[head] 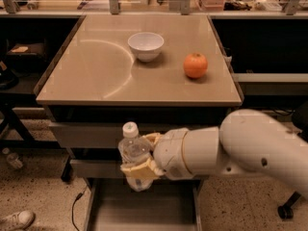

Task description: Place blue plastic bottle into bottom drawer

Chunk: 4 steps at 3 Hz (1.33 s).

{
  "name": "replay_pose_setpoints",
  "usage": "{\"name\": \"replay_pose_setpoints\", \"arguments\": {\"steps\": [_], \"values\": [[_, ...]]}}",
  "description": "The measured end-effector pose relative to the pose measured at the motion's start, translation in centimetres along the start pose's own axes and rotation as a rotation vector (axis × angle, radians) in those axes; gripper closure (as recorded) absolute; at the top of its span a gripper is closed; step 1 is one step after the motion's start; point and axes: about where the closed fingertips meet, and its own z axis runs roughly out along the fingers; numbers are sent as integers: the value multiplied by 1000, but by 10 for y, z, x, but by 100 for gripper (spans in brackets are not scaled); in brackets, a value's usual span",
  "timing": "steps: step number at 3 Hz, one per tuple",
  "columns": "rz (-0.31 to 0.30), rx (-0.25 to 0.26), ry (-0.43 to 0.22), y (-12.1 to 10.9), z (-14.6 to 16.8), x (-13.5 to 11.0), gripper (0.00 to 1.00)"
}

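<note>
Where the floor shows to the left of the table point(96, 88), a white shoe point(17, 219) lies at the lower corner and a small clear bottle point(12, 159) lies a little further up, both well apart from the table's legs. Below the table's front edge, left of its middle, the hand point(143, 154) is closed around a water bottle point(132, 148), with one tan finger point(137, 170) across the front of its lower part and another point(153, 138) showing behind its shoulder. The water bottle is upright in that grip, white cap on top, in front of the two grey drawer fronts under the table. It hangs above the bottom drawer point(144, 213), which is pulled out with its flat grey floor showing. On the table, a white bowl point(146, 45) sits upright toward the back, near the middle, and an orange point(195, 65) rests to the right of it, apart from it. A thick white arm point(250, 148) runs from the hand off to the right, below the table's front right corner
</note>
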Motion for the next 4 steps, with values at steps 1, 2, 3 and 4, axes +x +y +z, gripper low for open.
{"name": "replay_pose_setpoints", "arguments": {"steps": [1,2,3,4], "values": [[57,-35,-66,27,49,39,100],[144,-60,-134,45,110,95,100],[145,-60,-134,45,110,95,100],[173,-38,-152,45,127,111,100]]}}
